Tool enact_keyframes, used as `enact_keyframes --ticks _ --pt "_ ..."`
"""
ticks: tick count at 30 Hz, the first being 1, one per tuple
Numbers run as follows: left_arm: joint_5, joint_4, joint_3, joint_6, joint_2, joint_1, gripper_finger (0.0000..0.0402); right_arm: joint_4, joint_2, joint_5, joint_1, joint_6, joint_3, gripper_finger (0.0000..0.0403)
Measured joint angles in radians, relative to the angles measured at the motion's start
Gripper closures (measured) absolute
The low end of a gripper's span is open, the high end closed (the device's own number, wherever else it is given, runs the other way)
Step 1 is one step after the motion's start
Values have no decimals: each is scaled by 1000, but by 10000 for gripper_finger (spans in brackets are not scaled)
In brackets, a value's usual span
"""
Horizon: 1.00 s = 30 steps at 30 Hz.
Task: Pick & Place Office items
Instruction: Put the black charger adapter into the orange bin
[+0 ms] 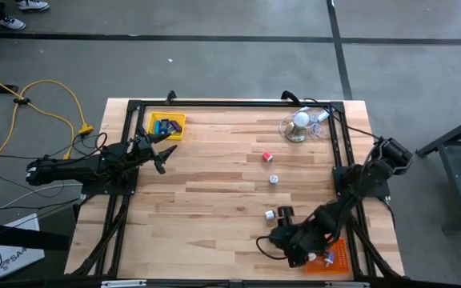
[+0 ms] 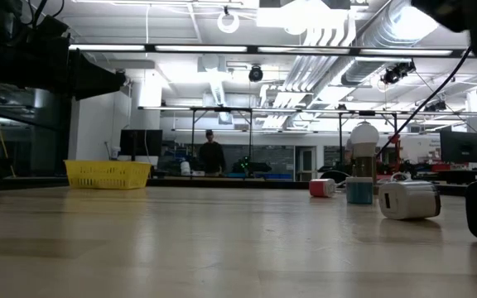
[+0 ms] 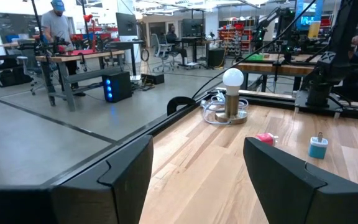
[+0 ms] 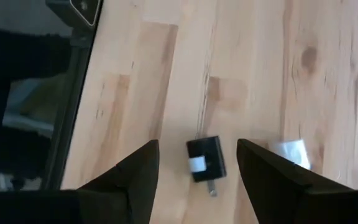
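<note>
High view: the left tool (image 1: 164,149) hovers released beside the yellow tray (image 1: 166,125) at the bench's (image 1: 214,192) far left corner. The right tool (image 1: 282,224) is near the front right corner by the orange tray (image 1: 338,258). A red bit (image 1: 267,157) and white bit (image 1: 273,180) lie mid-bench.

Right wrist view: the right tool's spread fingers (image 4: 138,171) flank a black plug (image 4: 205,159), not touching.

No text, label, brand or number can be read anywhere in these views except the letters "SA" on the white sign at the high view's bottom left
</note>
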Motion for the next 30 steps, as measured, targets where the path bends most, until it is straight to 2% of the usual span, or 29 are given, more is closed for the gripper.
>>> enact_keyframes --ticks 6,11,19,30 --pt "0 0 0 0 0 0 159 7 0 -57 -58 -129 0 200" --pt "0 0 0 0 0 0 159 8 7 -93 -96 -133 0 200" --pt "0 0 0 0 0 0 159 11 100 -249 -151 -184 0 200" --pt "0 0 0 0 0 0 159 23 148 -246 -160 -211 0 200"
